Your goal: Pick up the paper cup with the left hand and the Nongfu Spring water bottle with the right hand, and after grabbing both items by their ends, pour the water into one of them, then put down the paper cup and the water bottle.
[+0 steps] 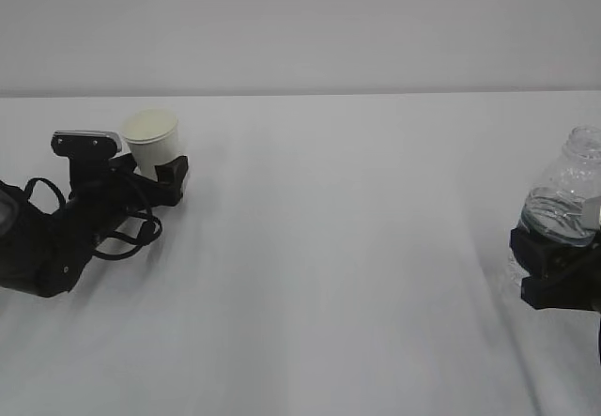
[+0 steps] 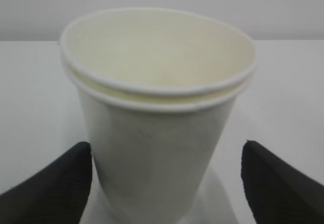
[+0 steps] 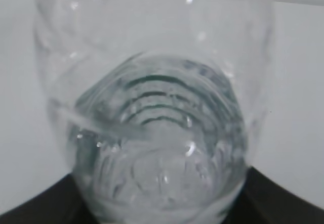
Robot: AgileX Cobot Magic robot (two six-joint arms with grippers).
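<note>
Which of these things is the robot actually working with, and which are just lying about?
In use: cream tapered paper cup; clear ribbed plastic water bottle; black left hand; black right hand.

Lying about: nothing; only the white table.

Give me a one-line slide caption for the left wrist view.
Left hand open around the base of the upright paper cup, its fingers on either side, on the white table.
</note>
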